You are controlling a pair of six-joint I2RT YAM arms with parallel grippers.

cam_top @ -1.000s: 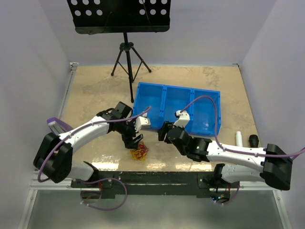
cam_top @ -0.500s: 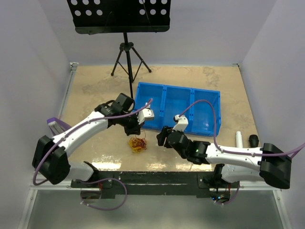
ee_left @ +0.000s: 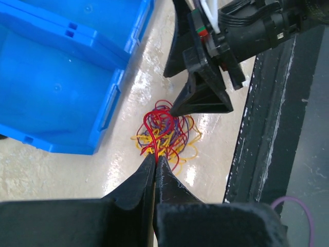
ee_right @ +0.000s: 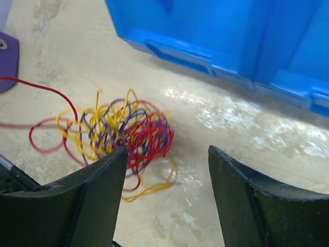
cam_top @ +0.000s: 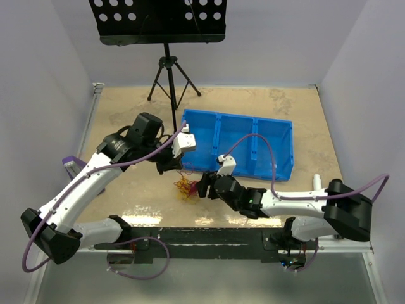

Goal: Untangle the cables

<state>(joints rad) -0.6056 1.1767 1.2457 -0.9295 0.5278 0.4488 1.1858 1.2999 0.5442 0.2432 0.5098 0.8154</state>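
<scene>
The cables [cam_top: 185,187] are a small tangle of thin red, yellow and purple wires lying on the table in front of the blue bin [cam_top: 238,118]. My left gripper [cam_top: 168,166] hangs just behind and above them. In the left wrist view the left gripper [ee_left: 156,157] is shut on a red strand that rises from the cables [ee_left: 165,135]. My right gripper [cam_top: 204,187] sits low at the tangle's right side. In the right wrist view the right gripper [ee_right: 167,150] is open, with the cables [ee_right: 123,131] by its left finger and nothing between the fingers.
The blue bin [ee_left: 51,77] has three compartments, and its near wall [ee_right: 216,56] stands close behind the tangle. A music stand tripod [cam_top: 168,69] stands at the back. A purple object [cam_top: 76,166] lies at the left edge. White and black cylinders [cam_top: 318,183] lie at the right.
My left gripper has shut on a red strand and drawn back and up from the tangle, dragging it slightly toward the bin. My right gripper has moved left and down to the tangle.
</scene>
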